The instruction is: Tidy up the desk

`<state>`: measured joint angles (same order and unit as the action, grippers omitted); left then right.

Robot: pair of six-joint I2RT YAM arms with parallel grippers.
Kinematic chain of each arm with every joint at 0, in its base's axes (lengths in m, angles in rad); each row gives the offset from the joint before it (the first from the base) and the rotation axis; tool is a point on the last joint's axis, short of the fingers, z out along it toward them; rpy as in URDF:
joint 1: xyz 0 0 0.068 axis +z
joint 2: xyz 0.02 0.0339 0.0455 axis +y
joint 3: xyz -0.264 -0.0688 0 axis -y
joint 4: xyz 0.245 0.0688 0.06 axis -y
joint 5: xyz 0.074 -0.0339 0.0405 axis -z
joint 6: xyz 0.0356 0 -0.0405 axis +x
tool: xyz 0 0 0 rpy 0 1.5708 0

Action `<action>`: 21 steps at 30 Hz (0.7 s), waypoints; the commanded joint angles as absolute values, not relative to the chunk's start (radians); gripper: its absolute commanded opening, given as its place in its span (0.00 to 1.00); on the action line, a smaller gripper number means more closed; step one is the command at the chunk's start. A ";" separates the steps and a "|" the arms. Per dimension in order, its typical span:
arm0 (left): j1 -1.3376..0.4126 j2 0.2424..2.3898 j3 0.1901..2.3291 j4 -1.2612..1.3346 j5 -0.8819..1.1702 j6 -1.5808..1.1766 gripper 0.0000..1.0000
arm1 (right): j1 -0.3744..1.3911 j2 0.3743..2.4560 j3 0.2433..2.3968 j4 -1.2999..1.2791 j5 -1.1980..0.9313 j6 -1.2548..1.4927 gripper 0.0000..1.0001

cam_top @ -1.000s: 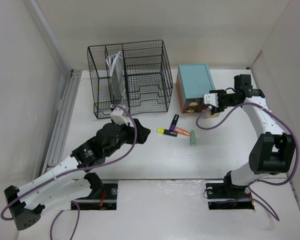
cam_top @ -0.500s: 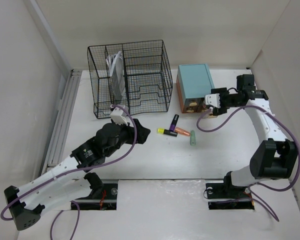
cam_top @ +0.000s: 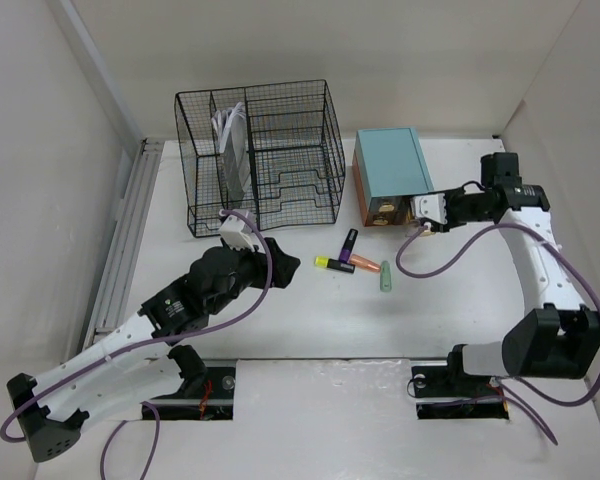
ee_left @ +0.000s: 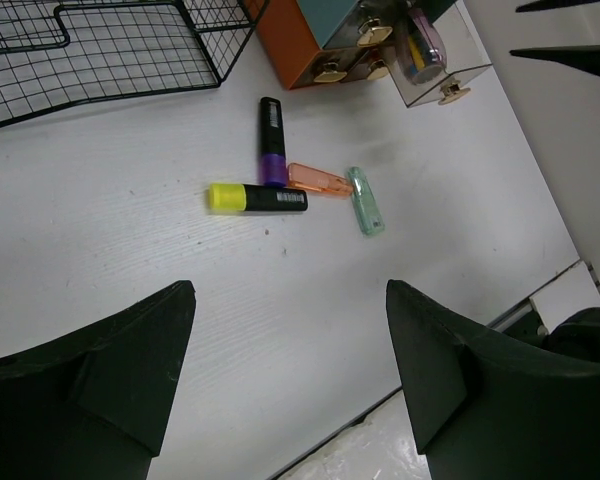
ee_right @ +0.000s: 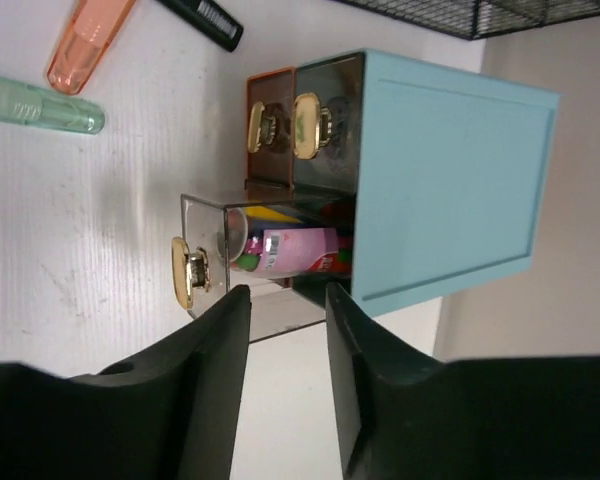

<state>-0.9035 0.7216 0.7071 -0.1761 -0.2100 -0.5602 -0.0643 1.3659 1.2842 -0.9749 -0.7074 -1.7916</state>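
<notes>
The desk is a white tabletop. On it lie a yellow-and-black marker, a purple-and-black marker, an orange marker and a pale green marker; the left wrist view shows the yellow, purple, orange and green ones. My left gripper is wide open and empty, left of the markers. My right gripper has its jaws a little apart and empty, at the teal drawer box's pulled-out clear drawer, which holds a pink item.
A black wire-mesh organizer with white papers stands at the back left. The teal box stands at the back middle. White walls close in the left, back and right. A purple cable hangs from each arm.
My right arm has swung to the right and its gripper has drawn back a little from the box front. The left arm and the markers have not moved.
</notes>
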 commanded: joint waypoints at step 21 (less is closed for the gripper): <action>-0.910 0.753 0.723 -0.067 -0.153 -0.548 0.73 | -0.017 1.468 1.262 -1.001 -0.675 -1.499 0.00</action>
<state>-0.9035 0.7422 0.7071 -0.1390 -0.1780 -0.5583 -0.0467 1.4971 1.2724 -1.1370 -0.6964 -1.6276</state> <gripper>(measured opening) 0.730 0.009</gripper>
